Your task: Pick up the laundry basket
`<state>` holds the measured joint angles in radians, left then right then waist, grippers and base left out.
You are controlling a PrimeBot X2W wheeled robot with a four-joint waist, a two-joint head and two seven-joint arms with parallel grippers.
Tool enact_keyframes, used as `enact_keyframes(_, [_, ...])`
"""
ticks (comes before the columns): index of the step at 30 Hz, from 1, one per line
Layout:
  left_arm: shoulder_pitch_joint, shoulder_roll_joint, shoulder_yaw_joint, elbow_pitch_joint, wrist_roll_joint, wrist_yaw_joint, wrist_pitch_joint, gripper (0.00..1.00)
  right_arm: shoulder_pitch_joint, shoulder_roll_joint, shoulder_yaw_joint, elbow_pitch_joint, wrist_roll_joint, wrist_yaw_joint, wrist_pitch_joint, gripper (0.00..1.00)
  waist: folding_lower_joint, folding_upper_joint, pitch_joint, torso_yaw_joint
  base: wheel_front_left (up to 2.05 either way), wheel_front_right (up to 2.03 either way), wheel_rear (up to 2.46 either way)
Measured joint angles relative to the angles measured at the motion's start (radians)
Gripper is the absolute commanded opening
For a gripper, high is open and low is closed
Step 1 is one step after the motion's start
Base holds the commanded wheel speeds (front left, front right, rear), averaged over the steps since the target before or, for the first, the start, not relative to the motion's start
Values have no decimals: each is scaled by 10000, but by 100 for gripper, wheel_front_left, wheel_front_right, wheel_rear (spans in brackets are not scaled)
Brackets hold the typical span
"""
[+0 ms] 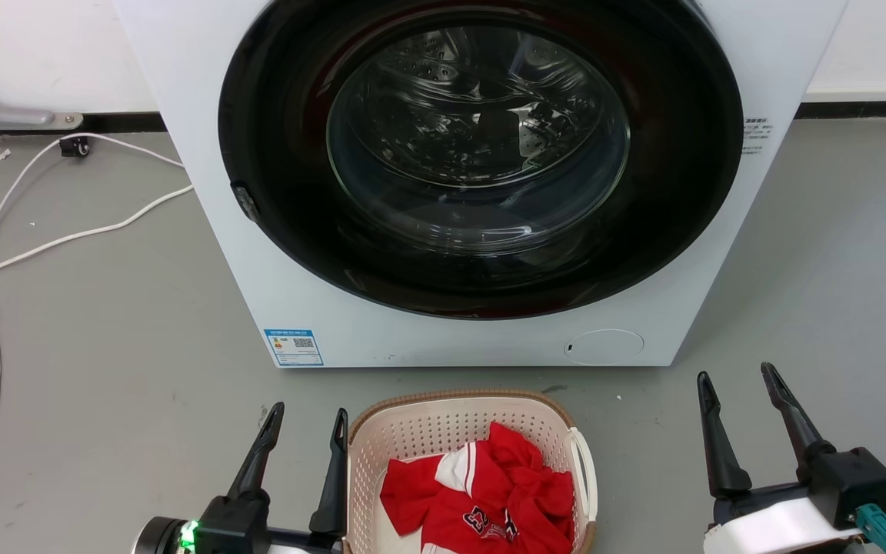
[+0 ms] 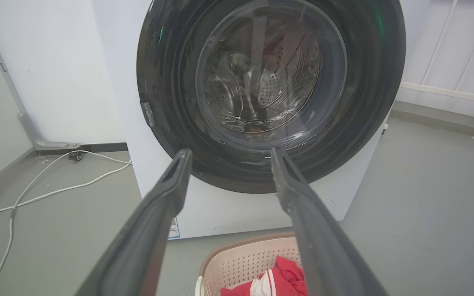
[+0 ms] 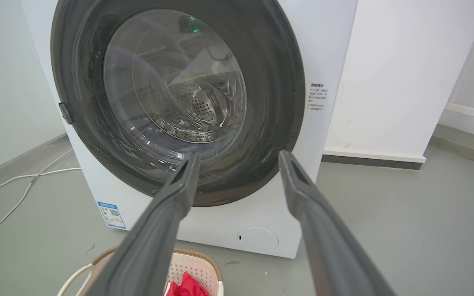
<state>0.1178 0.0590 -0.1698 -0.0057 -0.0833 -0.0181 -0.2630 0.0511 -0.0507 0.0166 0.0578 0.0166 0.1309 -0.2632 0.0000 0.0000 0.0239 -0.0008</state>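
The laundry basket (image 1: 428, 431) is cream with perforated walls, a brown woven-look rim and a white side handle. It stands on the grey floor in front of the washing machine and holds a crumpled red and white garment (image 1: 485, 492). My left gripper (image 1: 308, 419) is open just left of the basket, its inner finger close beside the rim. My right gripper (image 1: 735, 381) is open well to the right, apart from the basket. The basket (image 2: 241, 259) shows low in the left wrist view, and the basket (image 3: 196, 267) sits at the bottom of the right wrist view.
A white front-loading washing machine (image 1: 474, 338) with a closed dark round door (image 1: 481, 154) stands right behind the basket. White cables (image 1: 43, 246) trail over the floor at the left. Grey floor lies to both sides, with white walls behind.
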Motion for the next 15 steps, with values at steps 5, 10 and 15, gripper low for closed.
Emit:
enact_keyframes(5, [-1,-48,94,31,33,-84,0,100,-2,0,4,2,0,0,0,100,0,0,17,20,0,0,0])
enact_keyframes(10, [0,-69,125,73,84,-169,0,100,-3,0,12,2,2,0,0,100,0,0,26,10,0,0,0])
enact_keyframes(15, [-1,-75,150,75,82,-184,0,100,-6,0,15,-19,0,0,0,100,0,0,92,-4,0,0,0])
